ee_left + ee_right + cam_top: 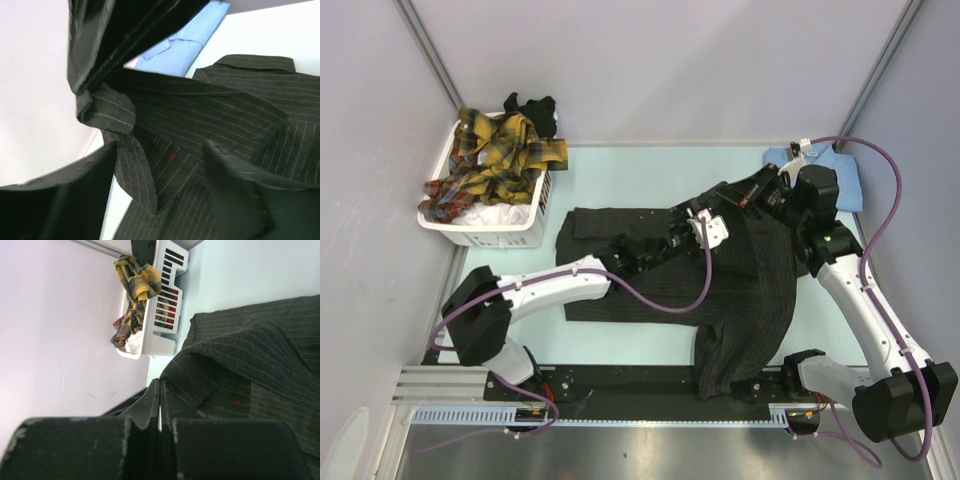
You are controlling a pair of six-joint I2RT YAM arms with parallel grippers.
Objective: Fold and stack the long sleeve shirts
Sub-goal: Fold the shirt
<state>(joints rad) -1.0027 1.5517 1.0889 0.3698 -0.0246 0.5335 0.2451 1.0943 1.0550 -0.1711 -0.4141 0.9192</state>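
left gripper (160,150): fingers apart, astride cloth | right gripper (160,385): clamped on fold of pinstriped shirt (760,290) | shirt: collar beyond left fingers, long axis running left to right

Beyond the pinstriped shirt (760,290), the right arm (810,195) covers half of the light blue shirt (850,175); I cannot read its fold. The pinstriped shirt's near hem is lost against the dark rail (620,385). Left of that shirt, plaid shirts (495,150) bury most of a black garment (535,108) and a white cloth (490,215) in the basket (510,238). Close over the pinstriped shirt, the fingers (55,200) of the left gripper (160,145) are blurred and cut off by the lower edge.
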